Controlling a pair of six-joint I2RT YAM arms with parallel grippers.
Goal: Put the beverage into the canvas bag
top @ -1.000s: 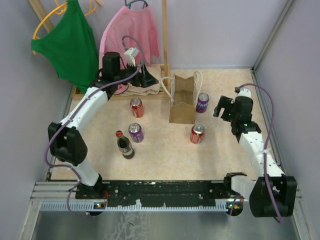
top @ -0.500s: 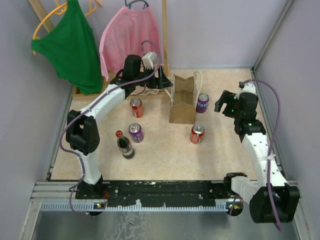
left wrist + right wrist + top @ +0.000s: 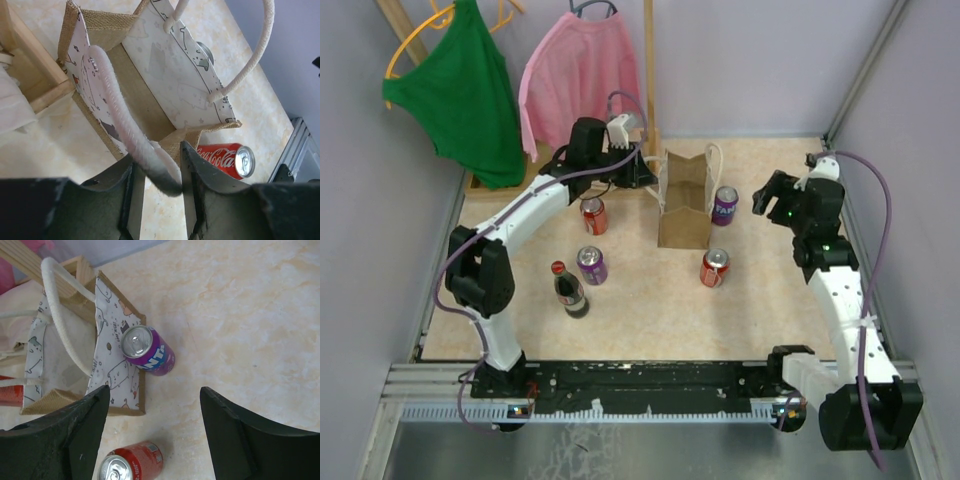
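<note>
Marbled beige tabletop (image 3: pixel 760 290) is lying between lilac walls (image 3: pixel 770 60). Left gripper (image 3: pixel 157 185) is pinching the white rope handle (image 3: pixel 115 100) of the upright tan canvas bag (image 3: pixel 685 205) by the far edge; right gripper (image 3: pixel 155 435) is hovering wide open, empty, near a purple can (image 3: pixel 150 355).

tan canvas bag (image 3: pixel 684 205) with white cartoon-print lining, purple can (image 3: pixel 148 352), red can (image 3: pixel 131 468)
</note>
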